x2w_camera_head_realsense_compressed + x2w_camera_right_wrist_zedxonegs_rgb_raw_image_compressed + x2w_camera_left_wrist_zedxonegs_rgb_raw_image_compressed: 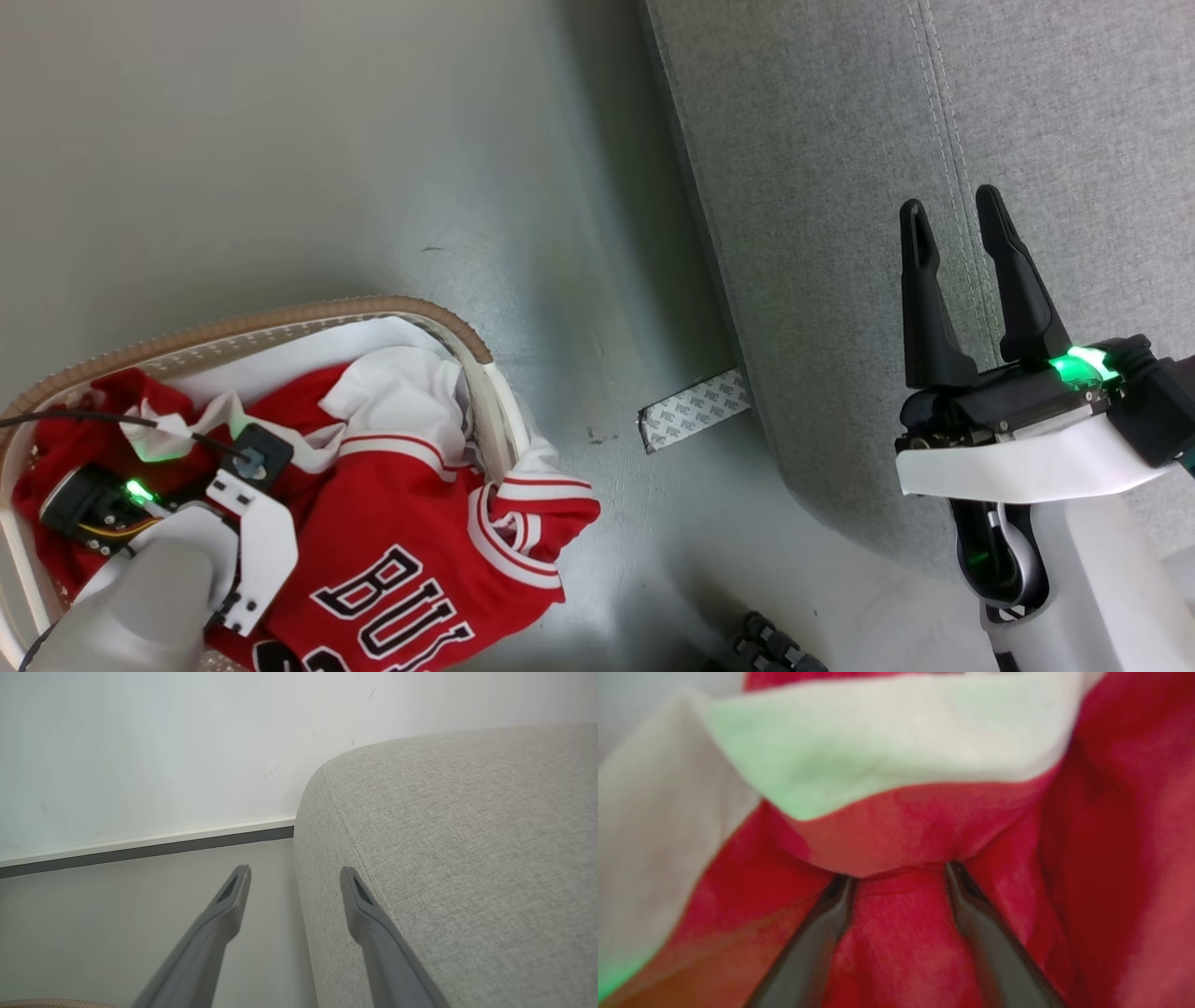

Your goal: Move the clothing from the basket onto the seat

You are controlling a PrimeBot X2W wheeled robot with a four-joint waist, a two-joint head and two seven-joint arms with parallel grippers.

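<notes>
Left hand (pixel 897 875) spread, tips in one jersey (pixel 420 523) (one basket (pixel 280 319)); right hand (pixel 951 201) spread, empty.

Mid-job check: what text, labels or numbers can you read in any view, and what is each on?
"BU", then a third letter cut by the picture's edge: black, white-outlined block letters on the jersey, head view.
Black characters below that, at the bottom edge: cut off, unreadable.
Repeated small print on the tape strip on the floor: too small to read.
Wrist views: no text.
</notes>
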